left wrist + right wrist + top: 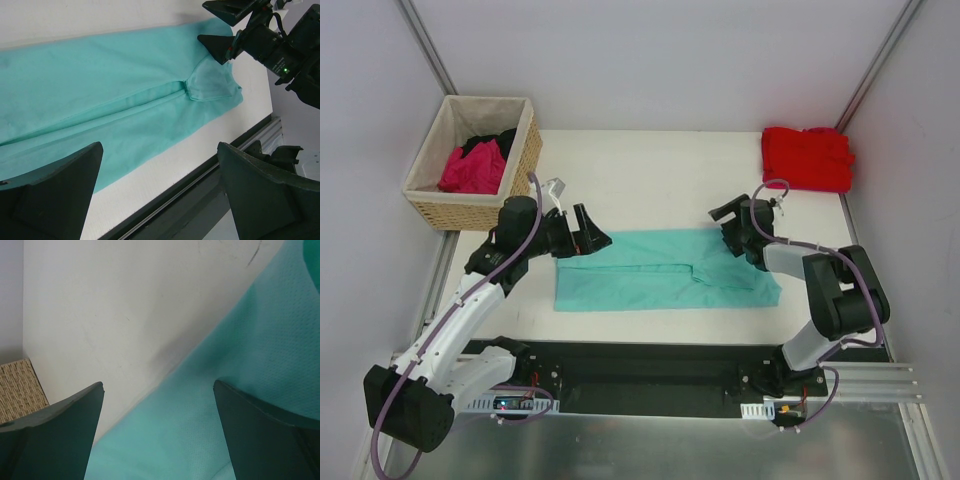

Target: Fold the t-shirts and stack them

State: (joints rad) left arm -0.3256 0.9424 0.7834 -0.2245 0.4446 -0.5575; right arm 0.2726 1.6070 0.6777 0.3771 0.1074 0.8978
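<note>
Table (650,185), basket (480,208) (magenta t-shirt (472,171), black t-shirt (488,142))

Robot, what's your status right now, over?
Left gripper open, right gripper open, both empty. Teal t-shirt lies flat, folded lengthwise, between them. Red t-shirt folded, far right corner. Nothing blocking.

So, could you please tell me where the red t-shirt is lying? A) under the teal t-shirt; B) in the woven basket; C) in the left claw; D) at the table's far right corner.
D: the red t-shirt lies at the far right corner of the table, clear of the teal t-shirt.
</note>
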